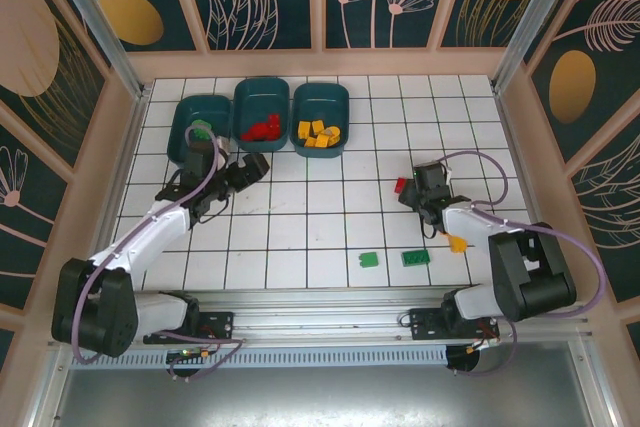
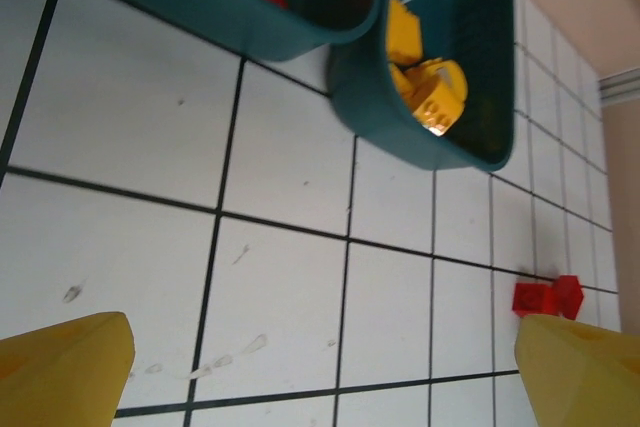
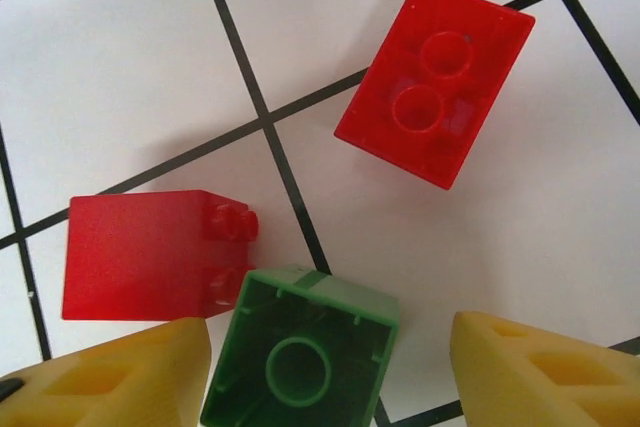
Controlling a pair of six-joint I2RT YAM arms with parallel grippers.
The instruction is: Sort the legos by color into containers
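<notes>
Legos: small glossy bricks. In my right wrist view a green brick (image 3: 305, 347) lay hollow side up at the lower centre. A red brick on its side (image 3: 150, 252) lay close against its upper left corner, and a hollow-side-up red brick (image 3: 435, 82) sat apart at the upper right.
Loose elsewhere: in the top view one green piece (image 1: 369, 259) and another green piece (image 1: 415, 257) sat low and right of centre on the tiled table (image 1: 300, 217).
Containers: three teal bins stood in a row at the upper left of the top view. They were the green-holding bin (image 1: 176, 132), the red-holding bin (image 1: 262, 81) and the yellow-holding bin (image 1: 320, 87).
Right gripper (image 3: 330, 347): my jaws stood partly apart astride the green brick and gripped nothing. White tile showed between the brick and the finger at the lower right. I could not tell whether the lower left finger touched it.
Left gripper (image 2: 320, 367): my jaws were spread wide and empty over bare tile, below the red and yellow bins.
Handling: I judged the brick light, rigid and slick. It would not give under pressure, but it could squirt out of a skewed pinch.
Hold: I judged the two opposite flat side walls the best place, with the pads square on them.
Risk: the tipped red brick lay so near that my lower left finger could nudge or trap it.
</notes>
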